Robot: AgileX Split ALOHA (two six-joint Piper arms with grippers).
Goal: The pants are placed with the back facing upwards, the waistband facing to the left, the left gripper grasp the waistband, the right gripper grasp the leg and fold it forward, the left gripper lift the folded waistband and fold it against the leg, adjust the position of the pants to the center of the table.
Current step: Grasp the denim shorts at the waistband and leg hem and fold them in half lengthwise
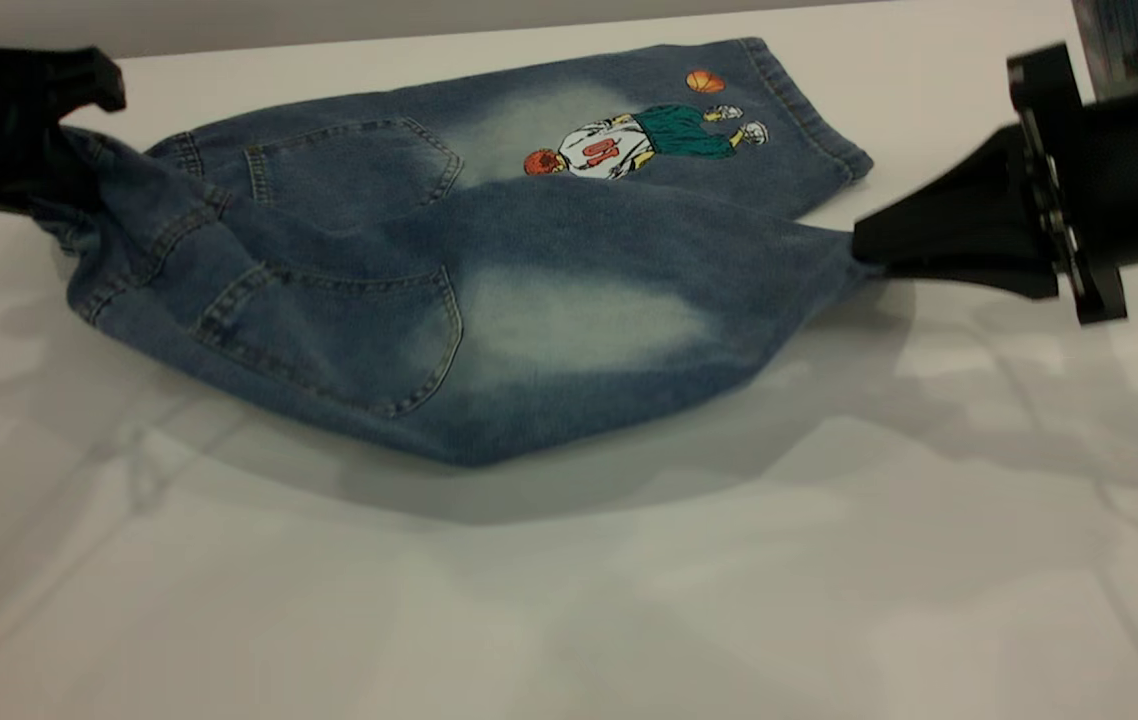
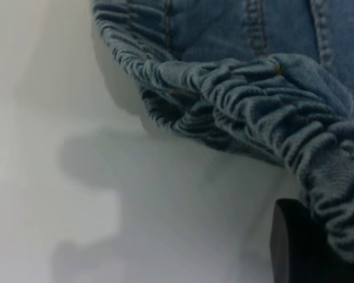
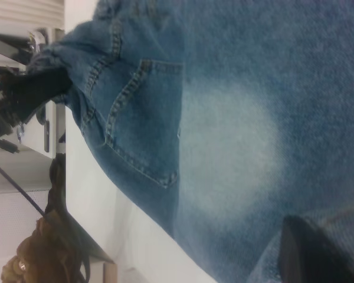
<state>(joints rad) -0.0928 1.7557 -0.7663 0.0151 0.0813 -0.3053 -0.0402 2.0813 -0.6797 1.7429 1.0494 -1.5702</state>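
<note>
The left tool [image 1: 64,135] is clamped on the gathered waistband [image 1: 104,225] at the far left of the tabletop [image 1: 629,600], where the ruched denim is bunched against its black jaw and held raised. The right tool [image 1: 864,250] is closed on the hem end of the leg [image 1: 589,320], the one with the whitish faded oval and no picture, at the right of the scene; the cloth is drawn to a point where it is pinched.

Between the two tools the near half of the pants [image 1: 449,260] is lifted clear of the tabletop and hangs in a shallow sag, a shadow being cast beneath it. The far leg, with the basketball-player cartoon [image 1: 629,145], lies flat on the tabletop, back pockets upward.

Both grasps are judged to be made, and the first fold to be only begun: the raised half has not yet been laid over the far leg. The second fold of waistband against leg, and the centring of the pants, are judged to remain.
</note>
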